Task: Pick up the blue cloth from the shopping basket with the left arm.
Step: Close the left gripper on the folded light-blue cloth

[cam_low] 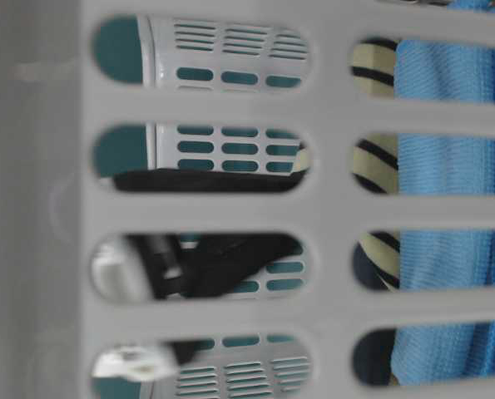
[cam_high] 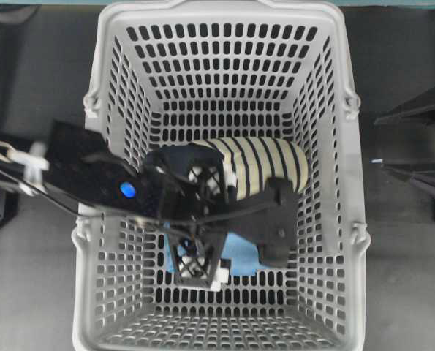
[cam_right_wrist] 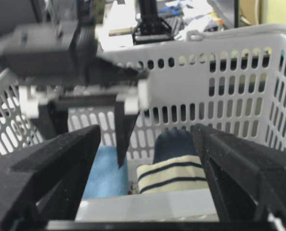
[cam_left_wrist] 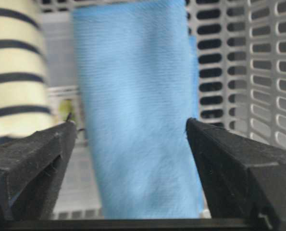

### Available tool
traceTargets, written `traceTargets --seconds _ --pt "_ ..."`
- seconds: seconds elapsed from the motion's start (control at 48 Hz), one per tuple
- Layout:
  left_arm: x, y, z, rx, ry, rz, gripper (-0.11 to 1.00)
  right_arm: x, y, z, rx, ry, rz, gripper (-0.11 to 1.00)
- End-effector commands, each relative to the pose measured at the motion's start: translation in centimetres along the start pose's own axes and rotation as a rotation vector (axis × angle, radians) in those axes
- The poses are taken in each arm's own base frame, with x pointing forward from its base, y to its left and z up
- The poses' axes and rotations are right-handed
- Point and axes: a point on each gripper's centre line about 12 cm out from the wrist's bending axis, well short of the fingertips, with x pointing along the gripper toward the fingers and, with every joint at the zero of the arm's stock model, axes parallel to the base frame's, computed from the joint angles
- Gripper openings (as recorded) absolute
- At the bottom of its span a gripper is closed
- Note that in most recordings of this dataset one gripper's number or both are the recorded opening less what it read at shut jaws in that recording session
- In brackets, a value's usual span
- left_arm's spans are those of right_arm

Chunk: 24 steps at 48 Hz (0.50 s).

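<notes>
Patience looks like the thing now: the left gripper (cam_left_wrist: 133, 144) is down inside the shopping basket (cam_high: 349, 219) with its jaws spread wide and nothing between them, and I'd say it should sink straight onto the blue cloth (cam_left_wrist: 138, 106) so one finger lands on each side, then close on the cloth alone without catching the striped garment (cam_high: 265, 164) just beside it. That cloth lies flat on the basket floor toward the near end, the striped roll across the middle, and a dark navy cloth is in there too. Over at the side, outside the basket, the right gripper (cam_right_wrist: 147, 159) also stands open and empty.
</notes>
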Motion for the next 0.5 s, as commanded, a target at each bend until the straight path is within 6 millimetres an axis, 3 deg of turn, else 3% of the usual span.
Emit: traceTargets --seconds 0.0,0.208,0.479 --pt "0.8 -0.3 0.0 0.006 0.006 -0.001 0.89 0.1 0.1 0.9 0.003 -0.023 0.001 0.76" --pt "3.1 -0.7 -0.7 0.014 0.027 -0.003 0.89 0.1 0.0 0.8 0.003 -0.02 0.0 0.76" --pt "5.4 -0.6 -3.3 -0.052 0.064 0.0 0.89 0.1 0.0 0.6 0.005 -0.017 0.0 0.76"
